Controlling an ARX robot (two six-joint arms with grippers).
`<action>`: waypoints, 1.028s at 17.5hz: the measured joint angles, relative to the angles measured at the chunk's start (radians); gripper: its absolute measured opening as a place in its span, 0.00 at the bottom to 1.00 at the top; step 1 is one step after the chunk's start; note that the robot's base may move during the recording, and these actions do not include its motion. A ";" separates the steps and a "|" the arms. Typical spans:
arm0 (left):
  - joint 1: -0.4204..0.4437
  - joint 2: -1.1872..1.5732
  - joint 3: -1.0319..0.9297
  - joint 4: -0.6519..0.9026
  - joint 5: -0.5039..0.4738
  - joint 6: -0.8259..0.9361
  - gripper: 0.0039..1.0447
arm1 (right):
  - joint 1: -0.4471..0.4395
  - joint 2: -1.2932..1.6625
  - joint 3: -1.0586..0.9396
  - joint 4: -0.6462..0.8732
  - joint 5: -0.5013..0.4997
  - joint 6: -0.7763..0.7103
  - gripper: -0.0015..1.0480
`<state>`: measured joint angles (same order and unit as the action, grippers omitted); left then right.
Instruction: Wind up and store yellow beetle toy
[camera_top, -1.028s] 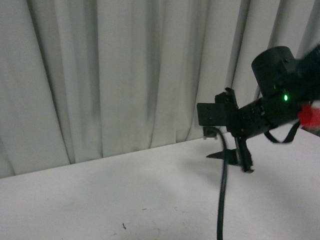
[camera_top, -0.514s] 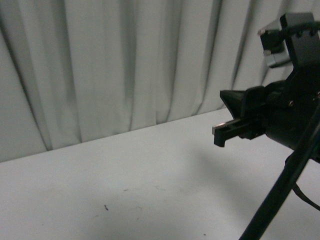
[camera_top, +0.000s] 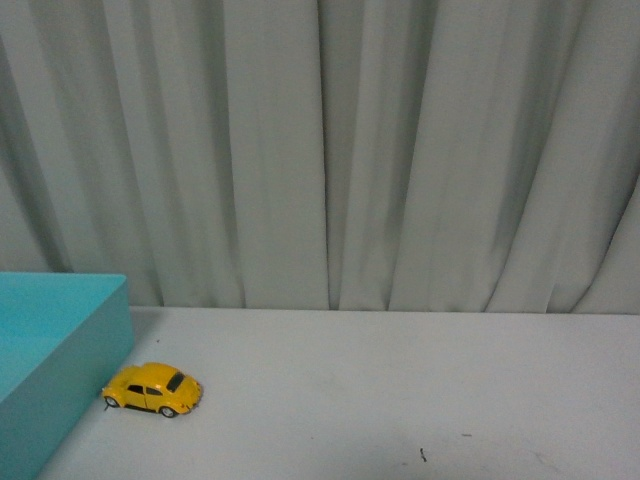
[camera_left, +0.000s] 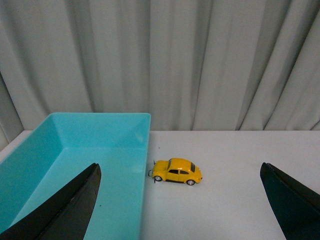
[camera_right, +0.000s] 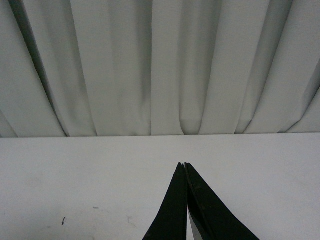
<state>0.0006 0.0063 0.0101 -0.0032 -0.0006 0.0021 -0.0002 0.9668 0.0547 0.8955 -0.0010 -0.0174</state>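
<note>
The yellow beetle toy (camera_top: 152, 389) stands on its wheels on the white table, its end touching or nearly touching the side wall of a teal box (camera_top: 60, 390). In the left wrist view the toy (camera_left: 177, 171) lies ahead, between my wide-open left gripper's (camera_left: 180, 200) black fingers (camera_left: 70, 207), well short of them. The box (camera_left: 145, 150) is open-topped and looks empty. My right gripper (camera_right: 183, 166) is shut on nothing, its tips pressed together above bare table. Neither arm shows in the front view.
A pale pleated curtain (camera_top: 320, 150) hangs right behind the table's far edge. The white table (camera_top: 420, 400) has a few small dark specks (camera_top: 422, 456). The teal box takes up the left side.
The front view has swung left: the right arm, which filled its right side earlier, is out of it, and the teal box and yellow toy have come into sight.
</note>
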 joint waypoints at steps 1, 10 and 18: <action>0.000 0.000 0.000 0.000 0.000 0.000 0.94 | 0.000 -0.031 -0.007 -0.028 0.000 0.000 0.02; 0.000 0.000 0.000 0.000 0.000 0.000 0.94 | 0.000 -0.362 -0.044 -0.304 0.000 0.002 0.02; 0.000 0.000 0.000 0.000 0.000 0.000 0.94 | 0.000 -0.594 -0.044 -0.523 0.000 0.002 0.02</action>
<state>0.0006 0.0063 0.0101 -0.0032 -0.0006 0.0021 -0.0002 0.3729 0.0105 0.3729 -0.0006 -0.0151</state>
